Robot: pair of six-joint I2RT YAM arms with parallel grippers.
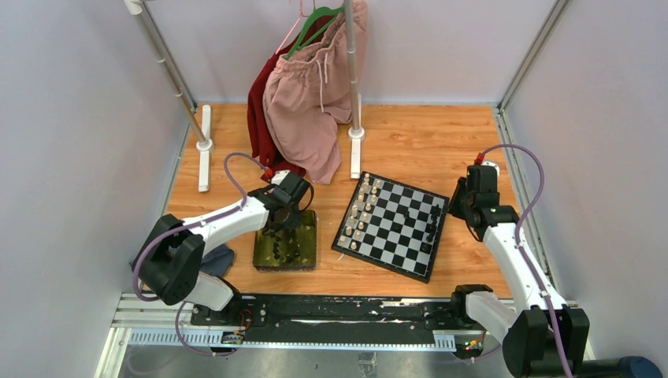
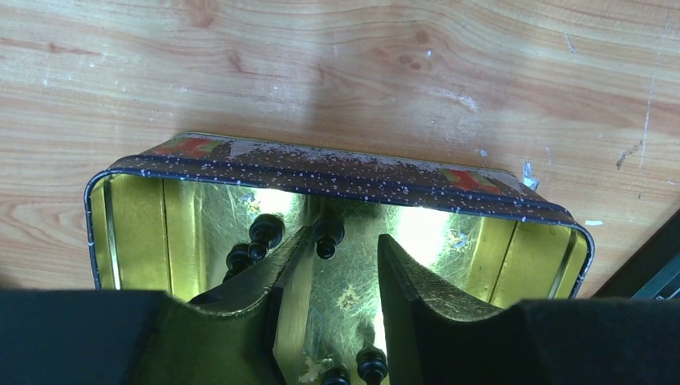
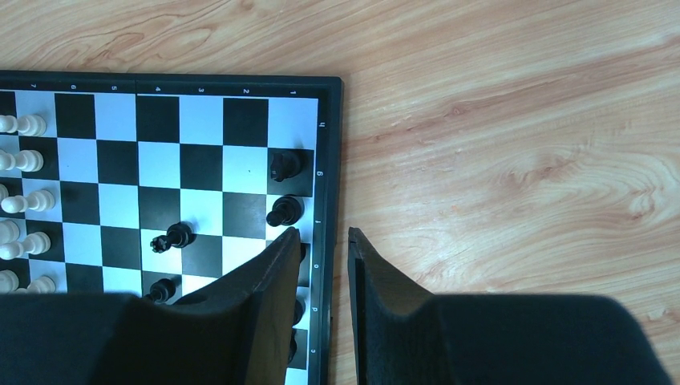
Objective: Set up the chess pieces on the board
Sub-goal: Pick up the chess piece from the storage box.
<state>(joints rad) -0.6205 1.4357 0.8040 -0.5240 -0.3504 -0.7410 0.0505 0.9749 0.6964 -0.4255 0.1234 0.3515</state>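
The board (image 1: 391, 236) lies tilted at the table's middle, with several black chess pieces (image 1: 432, 228) along its right edge. My left gripper (image 1: 281, 224) is open, lowered into the yellow-green tray (image 1: 263, 260). In the left wrist view the gripper (image 2: 346, 237) has a black piece (image 2: 328, 234) lying just beyond its fingertips, close to the left finger (image 2: 273, 277). More black pieces (image 2: 265, 230) lie in the tray (image 2: 321, 172). My right gripper (image 3: 321, 233) is open and empty, straddling the board's border (image 3: 330, 120), beside black pieces (image 3: 284, 212).
Cream-white pieces (image 1: 362, 209) stand along the board's left edge, also in the right wrist view (image 3: 24, 124). Pink and red clothes (image 1: 307, 102) hang on a rack at the back. A blue cloth (image 1: 217, 260) lies left of the tray.
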